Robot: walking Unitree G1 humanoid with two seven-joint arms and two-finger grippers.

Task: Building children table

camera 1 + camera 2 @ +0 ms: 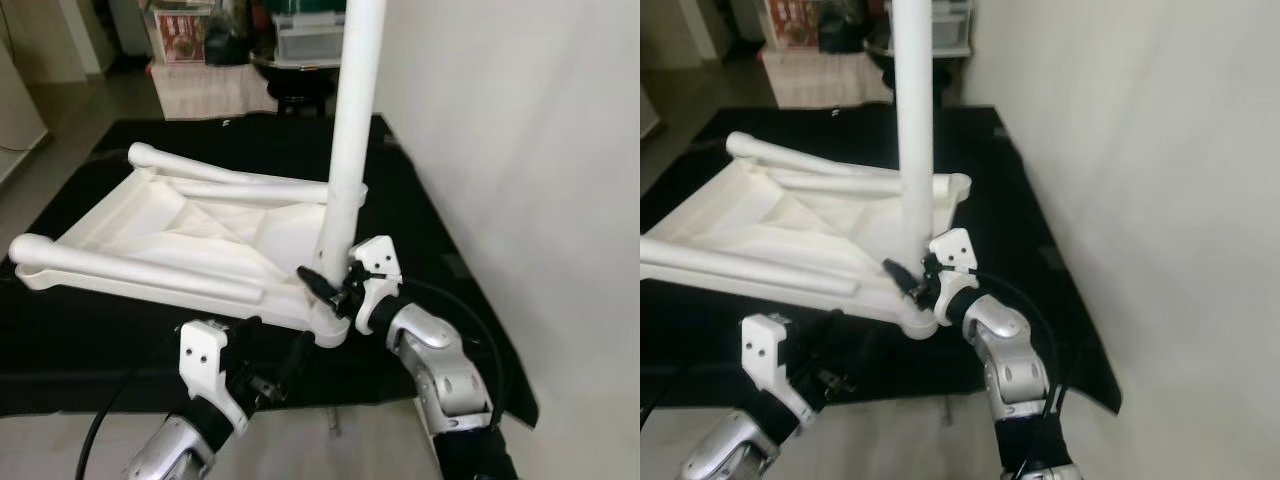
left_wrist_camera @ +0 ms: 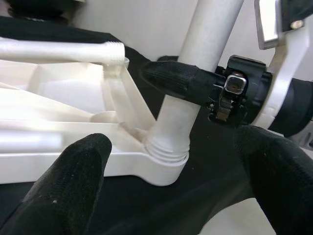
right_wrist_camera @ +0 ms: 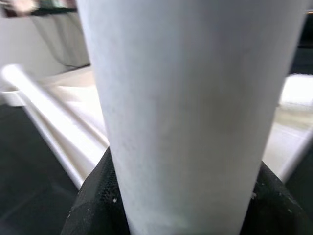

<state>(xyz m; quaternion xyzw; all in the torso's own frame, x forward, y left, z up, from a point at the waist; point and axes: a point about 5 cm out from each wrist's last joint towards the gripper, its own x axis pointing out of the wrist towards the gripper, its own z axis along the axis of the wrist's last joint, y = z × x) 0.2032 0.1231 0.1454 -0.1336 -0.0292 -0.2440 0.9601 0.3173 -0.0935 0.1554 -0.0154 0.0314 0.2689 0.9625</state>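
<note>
On the black mat (image 1: 420,200) in the head views, your right end effector (image 1: 335,285) reaches in from the lower right, forearm angled up and inward, its black fingers clamped on the base of the upright white table leg (image 1: 350,110), just above the corner socket of the upturned white tabletop (image 1: 170,235). Your left end effector (image 1: 262,372) sits low at the near edge, just short of the tabletop, holding nothing. Three more legs lie flat along the tabletop's near and far sides. From the left wrist you see its own fingers (image 2: 63,186) spread wide and empty, aimed at the threaded socket (image 2: 166,156), with your right end effector's finger pressed on the leg above it. From the right wrist the leg (image 3: 190,107) sits close between both pads (image 3: 98,196).
</note>
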